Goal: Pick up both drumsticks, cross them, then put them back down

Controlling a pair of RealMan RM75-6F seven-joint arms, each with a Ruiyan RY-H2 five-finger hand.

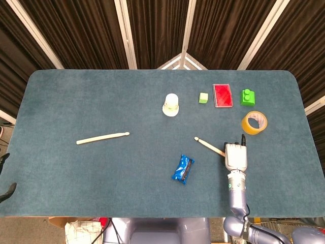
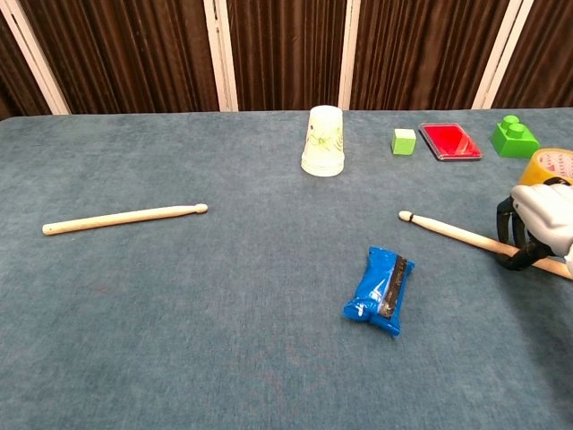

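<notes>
Drumsticks first: our right hand [image 2: 540, 224] has its fingers curled around the butt end of the right drumstick [image 2: 448, 232], tip pointing left toward the blue snack packet [image 2: 380, 290]; we judge the tip end is just coming off the table [image 1: 76, 101], but can't be sure. The left drumstick [image 2: 121, 216] lies flat, well apart on the left, untouched. Our left hand is out of the chest view, with only its fingertips showing at the left edge of the head view. For this step we want a firm wrap low on the shaft so it doesn't pivot, then a straight lift, keeping clear of the yellow tape roll [image 1: 254, 122] just behind the hand. In the head view the right hand [image 1: 236, 155] covers the grip, so how tightly it closes we cannot tell; it holds the stick, nothing else.
</notes>
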